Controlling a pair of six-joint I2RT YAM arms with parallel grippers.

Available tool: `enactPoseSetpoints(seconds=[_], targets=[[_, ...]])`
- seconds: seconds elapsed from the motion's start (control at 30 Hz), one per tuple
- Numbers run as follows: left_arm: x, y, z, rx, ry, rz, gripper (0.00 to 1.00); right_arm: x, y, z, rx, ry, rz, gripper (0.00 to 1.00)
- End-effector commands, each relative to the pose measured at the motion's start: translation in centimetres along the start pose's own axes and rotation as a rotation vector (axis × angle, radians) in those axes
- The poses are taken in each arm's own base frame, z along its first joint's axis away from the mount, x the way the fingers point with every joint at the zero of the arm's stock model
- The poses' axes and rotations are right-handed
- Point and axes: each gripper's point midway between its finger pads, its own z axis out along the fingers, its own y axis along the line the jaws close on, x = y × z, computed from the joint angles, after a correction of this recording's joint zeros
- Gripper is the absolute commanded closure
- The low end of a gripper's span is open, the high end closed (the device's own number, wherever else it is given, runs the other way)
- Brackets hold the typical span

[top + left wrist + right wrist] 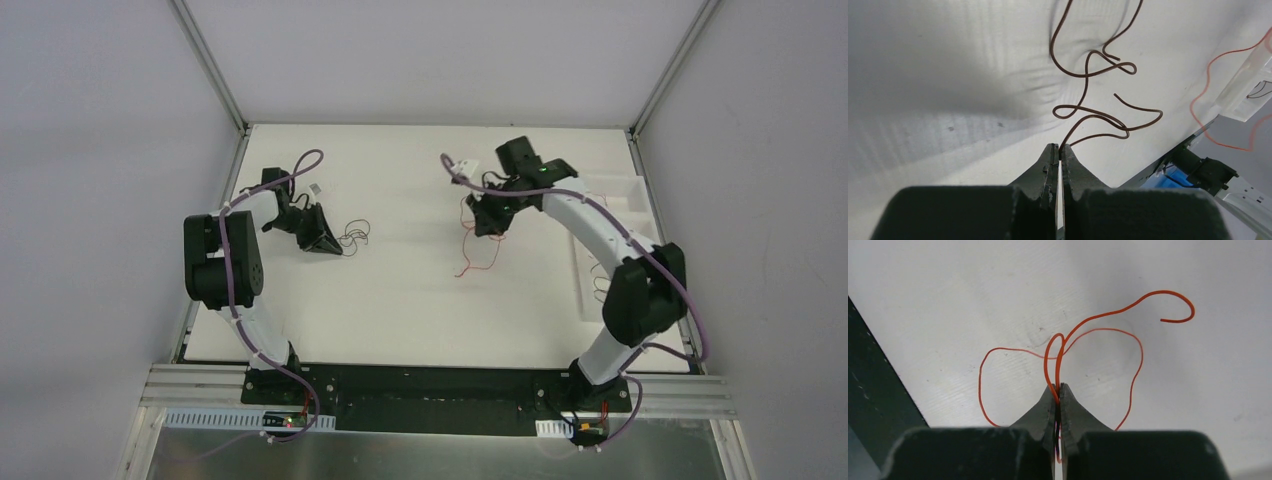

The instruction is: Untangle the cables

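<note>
My left gripper is low over the left of the table, shut partway along a dark curly cable. In the left wrist view the fingertips pinch that dark brown cable, which curls away over the white table. My right gripper is raised at centre right, shut on red-orange cable that hangs to the table. In the right wrist view its tips clamp an orange-red cable; more of the same cable loops around behind them.
A white tray stands at the right edge with thin dark wires in it; it shows in the left wrist view beside an orange wire. A small grey piece is fixed to the left gripper.
</note>
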Motion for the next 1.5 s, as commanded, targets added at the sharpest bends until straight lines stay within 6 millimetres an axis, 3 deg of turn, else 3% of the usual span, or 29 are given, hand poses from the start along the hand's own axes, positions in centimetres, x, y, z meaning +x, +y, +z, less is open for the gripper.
enactPoseSetpoints(seconds=[0.0,0.2,0.33,0.5,0.73,1.0,1.2,1.37,1.47], targets=[[-0.7,-2.5,-0.2,0.034,-0.022,0.110,1.00,-0.9,2.2,-8.4,0.012,-0.110,0.245,1.00],[-0.4,-3.0,0.8,0.047,-0.019,0.125,1.00,0.0,2.2,-14.9,0.113,-0.210,0.403,1.00],[0.0,-3.2,1.2,0.054,-0.016,0.124,1.00,1.0,0.6,-18.2,0.225,-0.254,0.455,1.00],[0.0,-3.3,1.1,0.055,-0.019,0.128,1.00,4.6,-2.0,-21.4,0.302,-0.221,0.582,1.00],[0.0,-3.0,1.4,0.048,-0.013,0.113,1.00,10.3,-4.7,-23.6,0.293,-0.189,0.851,1.00],[0.2,-2.6,1.8,0.034,-0.001,0.077,1.00,13.4,-9.3,-24.2,0.260,-0.262,1.134,1.00],[0.5,-2.2,2.1,0.023,0.009,0.064,1.00,15.7,-13.4,-22.7,0.328,-0.259,1.206,1.00],[0.2,-2.2,2.0,0.017,0.002,0.066,1.00,18.7,-15.9,-21.4,0.352,-0.207,1.271,1.00],[0.3,-2.1,2.0,0.009,0.000,0.068,1.00,22.0,-16.8,-21.2,0.446,-0.140,1.218,1.00]])
